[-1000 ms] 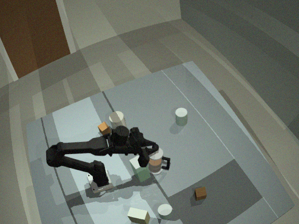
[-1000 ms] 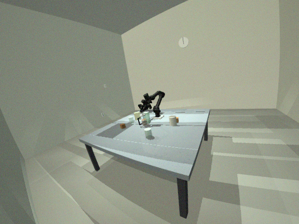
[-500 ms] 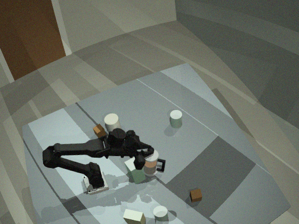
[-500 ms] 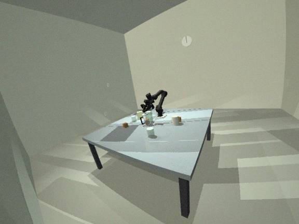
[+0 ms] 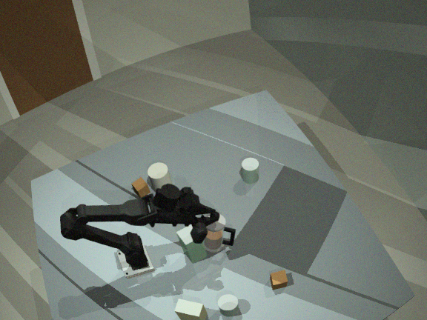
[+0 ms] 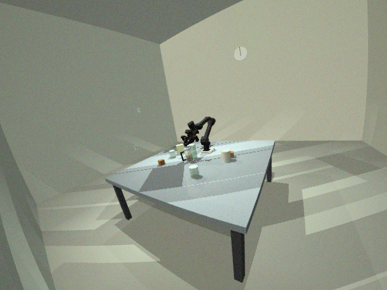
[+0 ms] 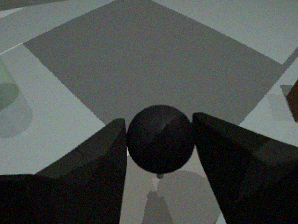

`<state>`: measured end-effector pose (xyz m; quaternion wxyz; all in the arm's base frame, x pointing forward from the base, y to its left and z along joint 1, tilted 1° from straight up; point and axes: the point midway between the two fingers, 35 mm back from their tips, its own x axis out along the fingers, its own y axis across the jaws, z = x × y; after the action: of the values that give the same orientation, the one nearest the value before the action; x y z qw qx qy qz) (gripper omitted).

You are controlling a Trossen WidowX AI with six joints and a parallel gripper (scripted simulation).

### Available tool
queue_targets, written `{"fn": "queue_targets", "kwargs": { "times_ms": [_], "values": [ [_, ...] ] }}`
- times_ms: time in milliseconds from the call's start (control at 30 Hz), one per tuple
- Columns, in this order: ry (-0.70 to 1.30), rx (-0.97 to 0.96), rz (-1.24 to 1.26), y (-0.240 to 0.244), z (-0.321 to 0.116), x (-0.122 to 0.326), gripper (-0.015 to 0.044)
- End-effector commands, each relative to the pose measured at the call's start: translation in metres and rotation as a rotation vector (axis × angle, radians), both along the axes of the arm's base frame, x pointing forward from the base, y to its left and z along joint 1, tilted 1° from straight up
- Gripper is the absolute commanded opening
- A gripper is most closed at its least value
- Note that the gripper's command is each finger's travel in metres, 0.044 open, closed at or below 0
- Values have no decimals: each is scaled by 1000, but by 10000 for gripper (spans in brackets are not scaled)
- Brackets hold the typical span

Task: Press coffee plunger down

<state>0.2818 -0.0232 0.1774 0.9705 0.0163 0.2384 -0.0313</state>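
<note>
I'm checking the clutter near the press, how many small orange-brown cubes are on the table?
2. One orange-brown cube sits beside the cream cylinder, behind the arm. The other lies apart toward the near edge, right of the press. More may hide under the arm.

In the wrist view the gripper [image 7: 160, 139] fingers run off the bottom and side edges, and the plunger knob [image 7: 160, 139] hides most of its rod. The coffee press [image 7: 166, 219] is cut off below — its base is unseen. From the top, the arm [image 5: 111, 212] covers part of the press and the green block [image 5: 193, 246]. In the exterior view — everything on the table [image 6: 215, 198] is small but can be made out.
</note>
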Motion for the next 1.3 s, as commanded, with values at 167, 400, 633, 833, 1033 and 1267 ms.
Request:
{"fn": "queue_targets", "kwargs": {
  "times_ms": [167,400,633,833,1033,1267],
  "values": [
    [21,6,-3,0,-5,1,124],
    [21,6,-3,0,-5,2,124],
    [5,1,0,0,-1,2,124],
    [5,1,0,0,-1,2,176],
    [5,1,0,0,-1,2,334],
    [5,1,0,0,-1,2,440]
  ]
}}
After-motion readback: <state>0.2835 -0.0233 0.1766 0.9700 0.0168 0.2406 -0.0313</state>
